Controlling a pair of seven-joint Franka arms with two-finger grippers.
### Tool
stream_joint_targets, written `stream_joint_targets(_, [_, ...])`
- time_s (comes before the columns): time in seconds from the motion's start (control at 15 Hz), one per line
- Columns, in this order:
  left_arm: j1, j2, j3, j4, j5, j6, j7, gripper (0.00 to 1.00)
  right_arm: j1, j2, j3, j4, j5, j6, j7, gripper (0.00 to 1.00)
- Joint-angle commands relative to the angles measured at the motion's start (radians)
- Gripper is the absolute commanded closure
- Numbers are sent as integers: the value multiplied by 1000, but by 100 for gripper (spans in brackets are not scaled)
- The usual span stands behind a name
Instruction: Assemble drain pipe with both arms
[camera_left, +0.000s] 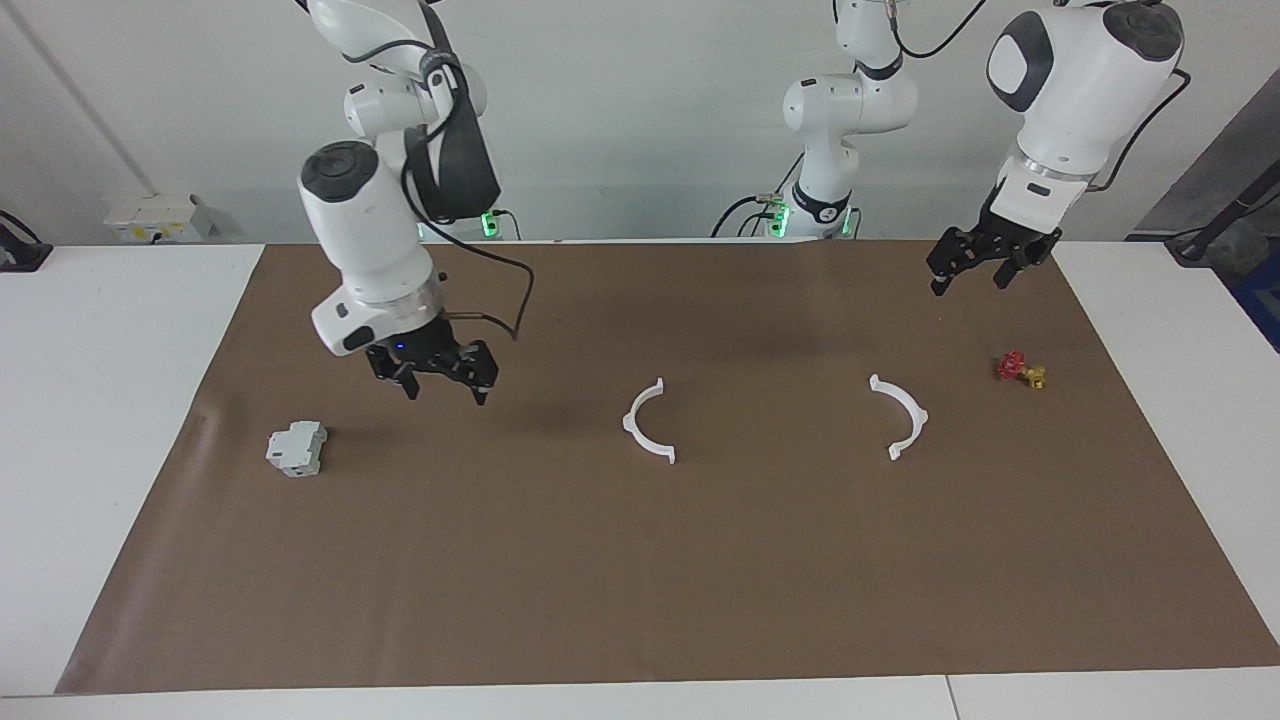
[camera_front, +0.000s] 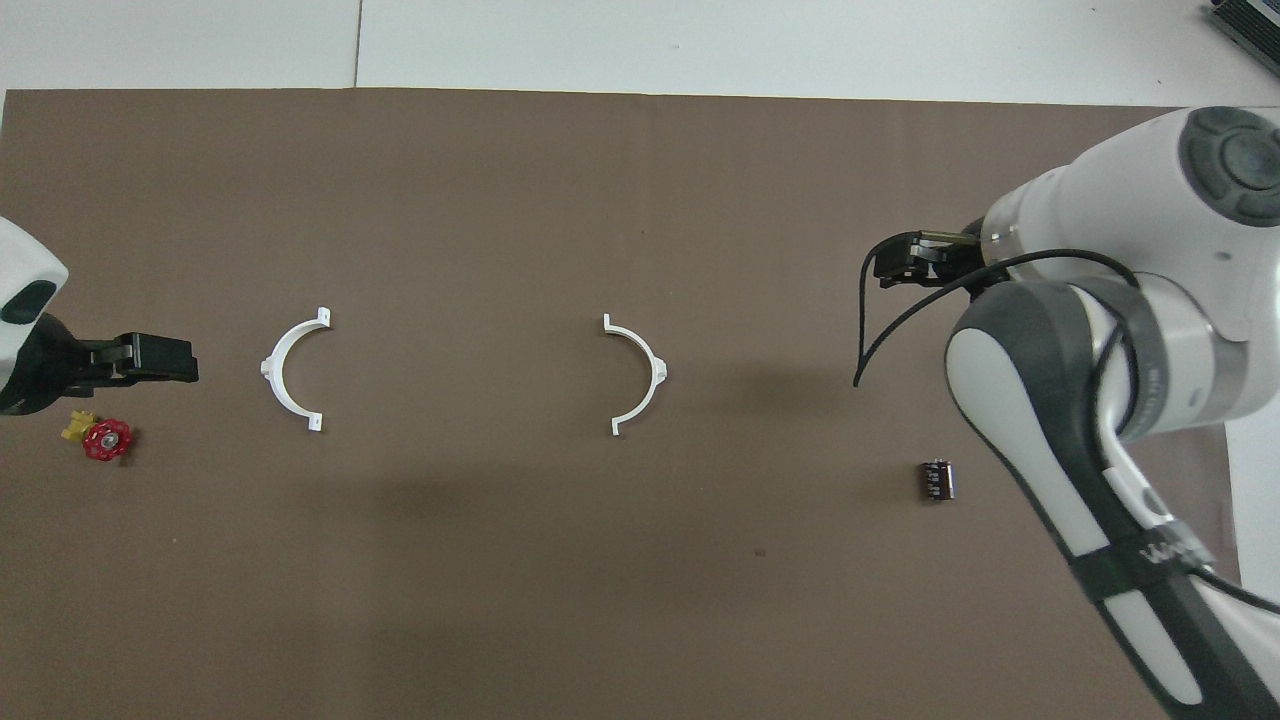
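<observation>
Two half-rings (camera_left: 650, 422) (camera_left: 900, 416) lie apart; grey block (camera_left: 296, 448) and valve (camera_left: 1020, 369) flank them; both grippers (camera_left: 441, 381) (camera_left: 974, 270) apparently spread-jawed.

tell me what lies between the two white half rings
Nothing: only bare brown mat between one half ring and the other half ring, plain in both views.

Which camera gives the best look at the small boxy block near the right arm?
The facing view: the grey-white block lies unobstructed on the brown mat, showing its stepped top and sides, below the raised right gripper. The overhead view shows only the right arm covering it.
</observation>
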Motion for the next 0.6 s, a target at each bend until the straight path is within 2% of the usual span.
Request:
stream_joint_targets(0.0, [38, -31, -9, -114, -11, 128, 12, 0, -77, -53, 16, -13, -18, -108, -24, 0])
stream_joint_targets(0.2, [45, 27, -10, -176, -11, 267, 9, 0, -116, -68, 16, -15, -63, -179, -30, 0])
stream_joint_targets(0.54, [35, 136, -10, -205, -11, 393, 1, 0, -228, -102, 16, -16, -84, -207, -214, 0])
